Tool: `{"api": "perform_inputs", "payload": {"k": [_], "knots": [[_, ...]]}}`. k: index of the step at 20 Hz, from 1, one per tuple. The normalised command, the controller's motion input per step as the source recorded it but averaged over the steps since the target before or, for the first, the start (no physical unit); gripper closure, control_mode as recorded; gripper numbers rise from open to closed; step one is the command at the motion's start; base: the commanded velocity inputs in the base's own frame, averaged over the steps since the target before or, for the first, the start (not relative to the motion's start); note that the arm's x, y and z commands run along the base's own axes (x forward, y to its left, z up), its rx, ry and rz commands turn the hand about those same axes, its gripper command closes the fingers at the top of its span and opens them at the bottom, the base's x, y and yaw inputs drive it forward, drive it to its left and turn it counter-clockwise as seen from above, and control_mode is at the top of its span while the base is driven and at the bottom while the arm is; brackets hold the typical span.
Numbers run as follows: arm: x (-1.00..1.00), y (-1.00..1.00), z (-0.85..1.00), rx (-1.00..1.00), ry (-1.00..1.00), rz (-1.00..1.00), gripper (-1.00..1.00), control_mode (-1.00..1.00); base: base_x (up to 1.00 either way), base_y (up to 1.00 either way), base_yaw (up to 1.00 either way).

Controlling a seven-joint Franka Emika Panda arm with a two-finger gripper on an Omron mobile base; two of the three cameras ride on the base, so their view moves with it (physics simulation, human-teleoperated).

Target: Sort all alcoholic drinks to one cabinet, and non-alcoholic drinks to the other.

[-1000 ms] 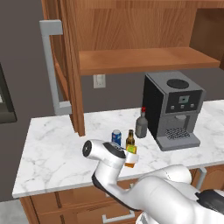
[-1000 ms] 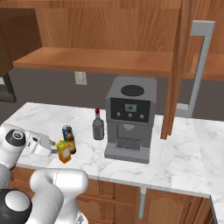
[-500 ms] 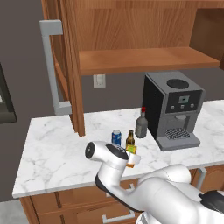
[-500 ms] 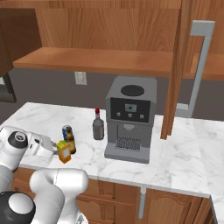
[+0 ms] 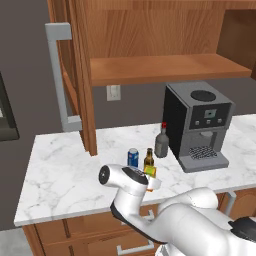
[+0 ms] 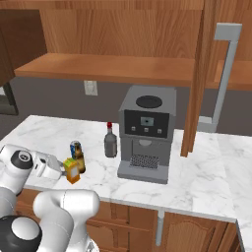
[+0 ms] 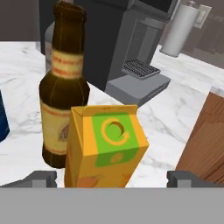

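Observation:
The yellow-orange juice carton (image 7: 107, 146) with its green top stands upright between my open gripper's (image 7: 111, 179) fingertips (image 7: 41, 178), with a gap on each side. In the right base view the gripper (image 6: 61, 170) is level with the carton (image 6: 72, 170) at the counter's front. Just behind the carton stands the brown beer bottle (image 7: 63, 87) (image 6: 79, 160) (image 5: 149, 165). The blue soda can (image 6: 75, 146) (image 5: 132, 156) is beside the bottle. The grey bottle with a red cap (image 6: 110, 142) (image 5: 161, 142) stands by the coffee machine.
A dark coffee machine (image 5: 197, 125) (image 6: 145, 130) sits on the marble counter (image 5: 60, 175) right of the drinks. Above it an open wooden cabinet shelf (image 5: 165, 67) runs across, with its door (image 5: 75, 75) swung out at left. A second open door (image 6: 202, 78) hangs at right.
The hand has crept slightly toward the juice carton, with the jaws still wide. None of the drinks has moved.

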Motion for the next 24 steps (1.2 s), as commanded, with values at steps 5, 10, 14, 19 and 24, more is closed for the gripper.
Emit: {"api": "perform_inputs", "payload": {"k": [5,10,14,19,24], "knots": [[0.01,0.0,-0.01,0.0,0.0,0.02,-1.0,-1.0,0.0,0.0,0.0],[0.02,0.0,0.0,0.0,0.0,0.03,-1.0,-1.0,0.0,0.0,0.0],[0.0,0.0,0.0,0.0,0.0,0.02,-1.0,-1.0,0.0,0.0,0.0],[0.0,-0.05,0.0,0.0,0.0,0.01,-1.0,-1.0,0.0,0.0,0.0],[0.0,-0.07,0.0,0.0,0.0,0.0,-1.0,-1.0,0.0,0.0,0.0]]}}
